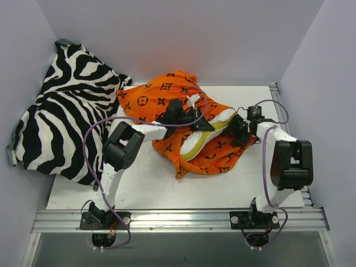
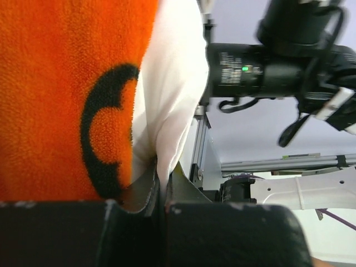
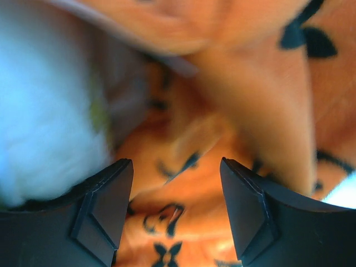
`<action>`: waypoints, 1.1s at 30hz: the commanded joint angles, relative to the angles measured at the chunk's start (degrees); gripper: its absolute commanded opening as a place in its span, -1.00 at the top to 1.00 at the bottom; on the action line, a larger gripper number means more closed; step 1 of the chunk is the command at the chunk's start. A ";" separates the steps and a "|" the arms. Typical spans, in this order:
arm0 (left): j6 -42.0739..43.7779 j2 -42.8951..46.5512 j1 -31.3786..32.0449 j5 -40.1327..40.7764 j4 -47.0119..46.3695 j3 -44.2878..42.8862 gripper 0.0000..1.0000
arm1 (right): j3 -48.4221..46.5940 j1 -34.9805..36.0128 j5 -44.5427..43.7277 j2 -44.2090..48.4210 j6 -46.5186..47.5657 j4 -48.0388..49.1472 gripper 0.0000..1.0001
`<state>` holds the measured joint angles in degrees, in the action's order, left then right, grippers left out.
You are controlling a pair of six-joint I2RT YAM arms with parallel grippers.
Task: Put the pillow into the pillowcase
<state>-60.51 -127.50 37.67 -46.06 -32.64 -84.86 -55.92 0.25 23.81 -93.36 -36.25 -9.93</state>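
The pillow (image 1: 210, 132) lies partly bundled in the pillowcase (image 1: 161, 94), its long axis slanting near-left to far-right; at the pillow's left flank the left gripper (image 2: 161, 186) pinches its white cloth, orange pressed alongside; off its far-right end, and nearer the bare corner, the right gripper (image 3: 177, 189) has its fingers spread and empty.

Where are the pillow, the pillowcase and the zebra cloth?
pillow (image 1: 211, 128): top external view, white face beside its yellow piping.
pillowcase (image 1: 149, 101): top external view, orange far-left part.
zebra cloth (image 1: 61, 122): top external view, middle of its striped face.
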 commanded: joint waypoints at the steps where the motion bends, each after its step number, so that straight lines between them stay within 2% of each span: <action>1: -3.91 0.50 -0.40 -2.19 -5.24 -0.83 1.00 | -2.70 0.80 -6.05 -6.04 -5.33 1.32 -0.27; 5: -4.00 0.94 -0.32 -2.45 -5.50 -1.01 1.00 | -4.10 1.07 -7.20 -7.80 -4.97 1.58 -0.29; 8: -4.09 1.29 -0.32 -2.89 -5.50 -0.48 1.00 | -6.30 1.24 -5.89 -11.13 -5.93 3.17 -0.31; 13: -3.30 2.61 0.12 -3.24 -4.45 0.92 1.00 | -9.90 1.86 -3.52 -11.40 -7.87 3.96 -0.29; 16: -3.30 2.61 0.47 -3.24 -3.92 1.63 1.00 | -10.17 2.03 1.12 -12.19 -11.99 7.29 -0.18; 18: -3.30 2.78 0.65 -3.33 -3.92 1.89 1.00 | -9.74 2.21 3.33 -12.72 -14.01 9.49 0.01; 20: -3.30 3.14 0.56 -3.33 -3.57 2.15 1.00 | -8.78 2.21 5.19 -12.03 -14.55 11.85 0.07; 23: -3.03 3.23 0.65 -3.42 -3.39 2.59 1.00 | -10.16 3.26 1.61 -12.89 -11.92 10.12 -0.05; 26: -3.03 3.31 0.65 -3.24 -3.30 2.94 1.00 | -12.27 3.96 -0.35 -17.37 -9.28 8.00 -0.02; 27: -2.95 3.49 0.56 -3.16 -3.13 2.95 1.00 | -13.15 4.05 -0.26 -18.60 -8.84 7.65 0.03; 30: -1.28 4.28 -0.05 -2.45 -0.50 3.03 1.00 | -14.83 3.53 1.23 -22.21 -7.26 5.10 0.62; 31: -0.67 4.45 -0.40 -2.02 1.77 2.77 1.00 | -14.74 3.09 2.28 -22.21 -5.86 4.58 0.93; 33: 3.37 5.24 -1.80 -1.05 5.64 2.42 1.00 | -12.39 0.30 5.78 -19.15 -4.19 3.96 1.00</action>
<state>-60.86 -126.72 36.93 -45.98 -32.71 -82.41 -69.36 2.37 27.03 -114.21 -43.75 -3.64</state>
